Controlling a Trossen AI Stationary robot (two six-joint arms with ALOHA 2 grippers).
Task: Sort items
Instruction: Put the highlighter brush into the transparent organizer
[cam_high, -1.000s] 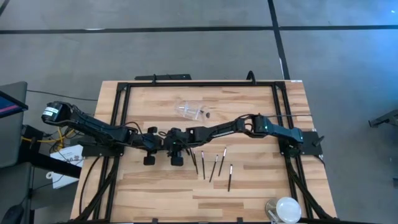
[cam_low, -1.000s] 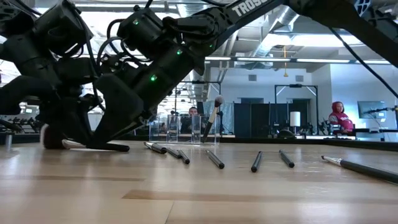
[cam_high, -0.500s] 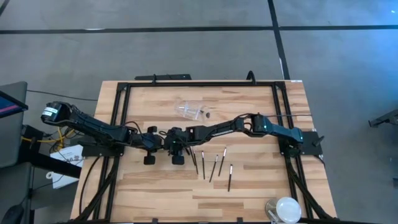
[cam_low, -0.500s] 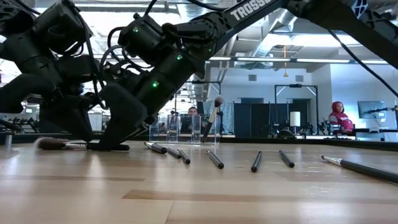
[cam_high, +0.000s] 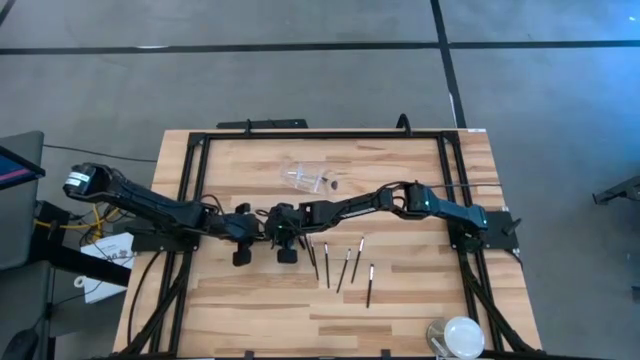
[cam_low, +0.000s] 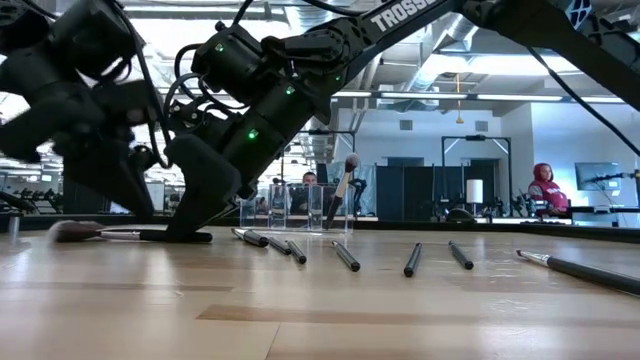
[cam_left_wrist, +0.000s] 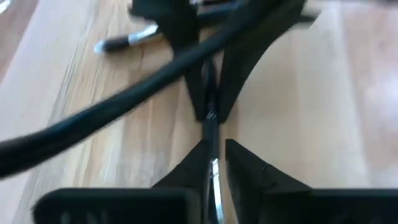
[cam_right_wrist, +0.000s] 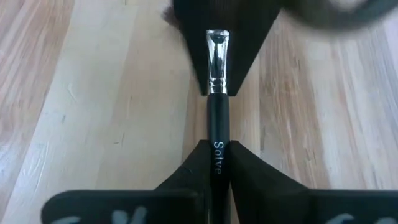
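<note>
On pale wood table (cam_high: 400, 300), right pincer clamped on one brush (cam_right_wrist: 217, 146), gym-like hall behind.

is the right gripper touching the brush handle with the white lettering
Touching. The right wrist view shows the right gripper with both fingers pressed against the black brush handle, no gap on either side.

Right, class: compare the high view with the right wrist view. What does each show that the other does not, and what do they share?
Only the high view shows the left arm and right arm meeting mid-table, a row of loose brushes, the clear holder and the round disc at the table's near right corner.

Only the right wrist view shows the right gripper closed on a black-handled brush, its handle lettering and silvery ferrule, with the left gripper's fingers near the ferrule end.

Both show the wooden table.
</note>
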